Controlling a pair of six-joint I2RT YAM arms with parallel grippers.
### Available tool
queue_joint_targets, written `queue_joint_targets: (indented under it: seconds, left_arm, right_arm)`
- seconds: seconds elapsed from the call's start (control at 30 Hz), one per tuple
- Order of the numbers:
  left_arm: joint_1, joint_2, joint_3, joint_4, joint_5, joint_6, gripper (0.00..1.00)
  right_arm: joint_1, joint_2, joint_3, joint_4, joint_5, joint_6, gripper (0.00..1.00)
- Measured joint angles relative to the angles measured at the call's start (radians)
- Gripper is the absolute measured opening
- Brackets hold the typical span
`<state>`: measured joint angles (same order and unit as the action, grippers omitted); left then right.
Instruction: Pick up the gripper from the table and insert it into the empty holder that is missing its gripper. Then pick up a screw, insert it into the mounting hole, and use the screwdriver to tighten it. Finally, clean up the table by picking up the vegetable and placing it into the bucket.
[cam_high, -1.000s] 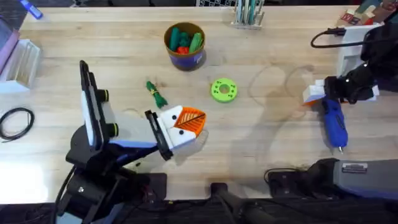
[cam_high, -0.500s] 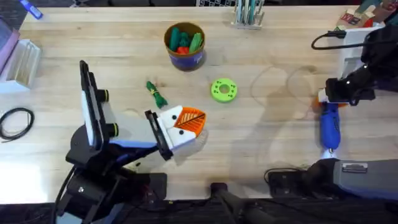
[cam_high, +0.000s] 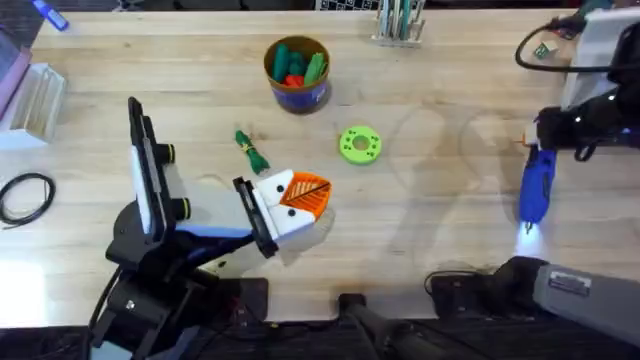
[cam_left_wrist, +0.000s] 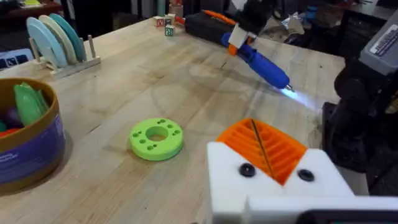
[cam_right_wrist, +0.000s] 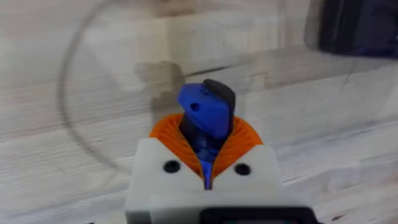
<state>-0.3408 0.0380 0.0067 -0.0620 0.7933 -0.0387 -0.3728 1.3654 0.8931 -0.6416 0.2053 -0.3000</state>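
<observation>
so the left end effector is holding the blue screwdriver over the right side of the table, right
Not quite: it is the right end effector that holds the blue screwdriver over the right side of the table. The overhead view shows it, and the right wrist view shows the orange pads shut on the blue body.

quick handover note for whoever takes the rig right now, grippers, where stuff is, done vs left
Right gripper: shut on the screwdriver, held off the table at the right side, its tip light on.
Left gripper: shut, holding nothing, low over the table near the middle, orange pads in place on both white fingers.
Vegetable: lying on the table beside the left gripper, not yet binned.
Bucket: at the far middle, already holding other toy vegetables.
Green disc: between the bucket and the left gripper.
Done: screwdriver picked up. I can't tell whether the screw is in or tightened.
Left: check the screw, then put the vegetable into the bucket.
</observation>
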Motion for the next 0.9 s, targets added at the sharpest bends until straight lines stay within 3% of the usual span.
queue_joint_targets:
  seconds: [0.2,0.5,0.9]
  left_arm:
    - [0.000,0.000,0.000,0.000,0.000,0.000,0.013]
    - [0.000,0.000,0.000,0.000,0.000,0.000,0.013]
    - [0.000,0.000,0.000,0.000,0.000,0.000,0.013]
  right_arm:
    - [0.117,-0.163,0.000,0.000,0.000,0.043,0.022]
    - [0.335,-0.354,0.000,0.034,-0.021,0.263,0.022]
    - [0.796,-0.472,0.000,0.228,-0.043,0.423,0.022]
